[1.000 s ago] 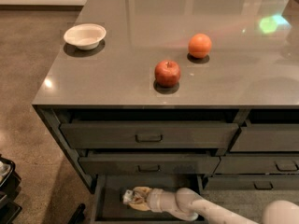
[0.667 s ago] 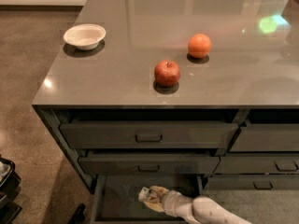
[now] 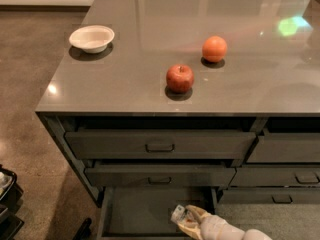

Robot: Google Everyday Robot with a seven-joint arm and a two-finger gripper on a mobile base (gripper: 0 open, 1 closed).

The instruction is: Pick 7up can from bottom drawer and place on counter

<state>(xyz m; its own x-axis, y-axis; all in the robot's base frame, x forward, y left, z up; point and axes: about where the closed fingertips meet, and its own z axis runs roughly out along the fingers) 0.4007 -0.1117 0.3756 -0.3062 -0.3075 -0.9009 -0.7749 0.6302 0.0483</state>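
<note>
The bottom drawer stands open below the two handled drawers, and its dark inside is bare on the left. My gripper reaches into its front right part from the lower right on a pale arm. Its tan fingers are shut on the 7up can, a small silvery can that shows at the fingertips, well above the drawer floor. The glossy grey counter lies above.
On the counter are a red apple, an orange and a white bowl at the far left. Two closed handled drawers sit above the open one. A narrower drawer stack is to the right. A dark object stands on the floor at left.
My gripper has moved to the right inside the bottom drawer, from its middle to its front right part, and the can has gone along with it.
</note>
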